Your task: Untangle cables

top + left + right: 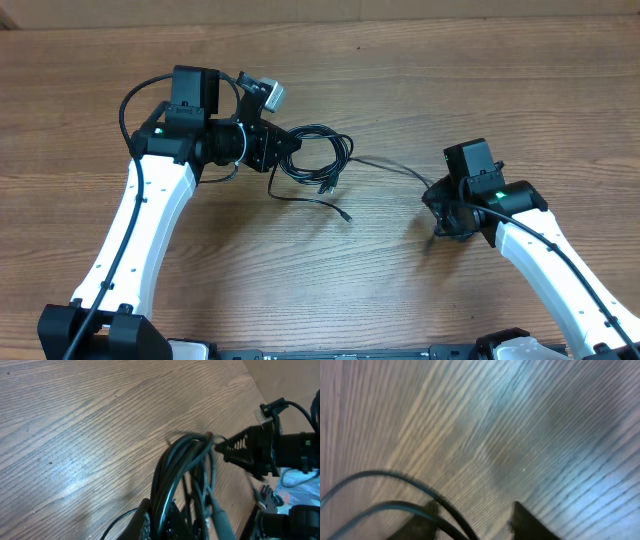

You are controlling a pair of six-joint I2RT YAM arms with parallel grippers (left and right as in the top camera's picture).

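Two robot arms, left arm (150, 215) and right arm (560, 265), one tangled bundle of cables (322, 160), one wooden table (420, 60)

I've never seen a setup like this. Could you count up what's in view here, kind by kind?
Robot arms: 2 (left, right)
Tangles of thin black cables: 1 (the number of separate cords cannot be told)
Wooden tables: 1
Total: 4

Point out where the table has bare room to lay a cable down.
Bare: the far strip of table beyond both arms, and the near middle between the arms. Crowded: the cables bunched at the left tool, with a strand running to the right tool.
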